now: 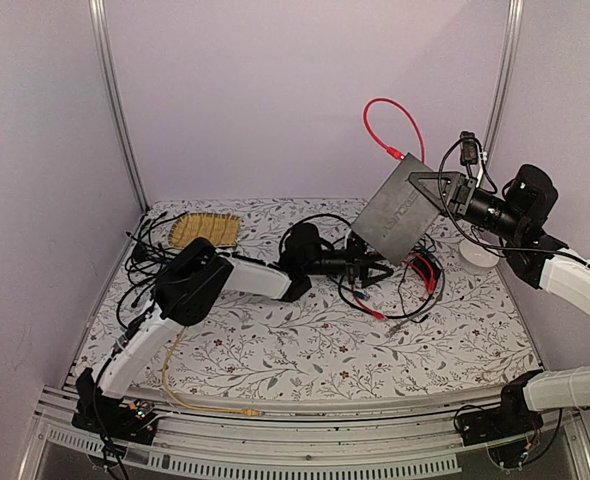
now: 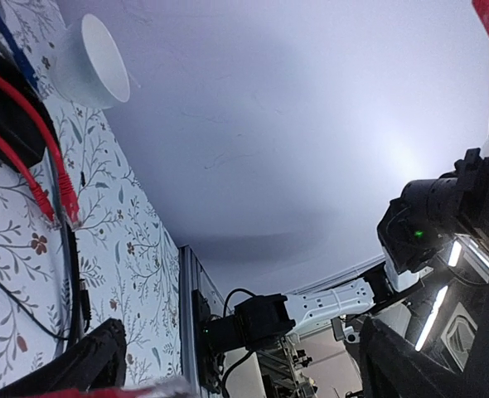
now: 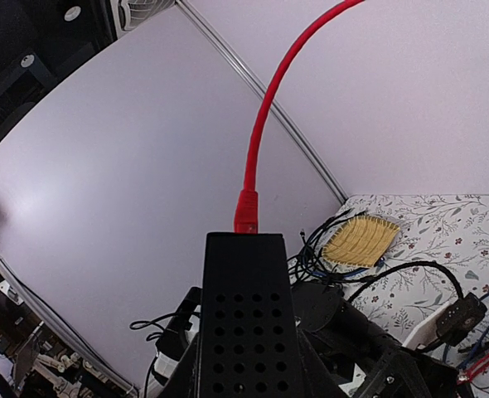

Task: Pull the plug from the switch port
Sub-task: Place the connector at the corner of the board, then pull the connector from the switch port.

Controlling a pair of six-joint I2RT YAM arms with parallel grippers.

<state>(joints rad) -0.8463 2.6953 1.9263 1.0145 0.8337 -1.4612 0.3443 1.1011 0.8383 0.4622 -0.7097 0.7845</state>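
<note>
My right gripper (image 1: 445, 190) is shut on the flat matte-black switch box (image 1: 403, 205) and holds it tilted in the air above the table's back right. In the right wrist view the box (image 3: 249, 323) fills the space between my fingers, its perforated face towards the camera. A red plug (image 3: 246, 214) sits in a port on the box's far thin edge, and its red cable (image 3: 269, 108) arcs upward; the loop also shows in the top view (image 1: 390, 125). My left gripper (image 1: 372, 268) is low, under the box, with its jaws wide apart (image 2: 243, 332) and empty.
A white cup (image 1: 478, 255) stands at the right, also in the left wrist view (image 2: 91, 62). Red and black cables (image 1: 420, 278) lie beneath the box. A yellow woven mat (image 1: 205, 230) and a cable tangle (image 1: 145, 255) are at the back left. A yellow cable (image 1: 190, 395) trails off the front edge.
</note>
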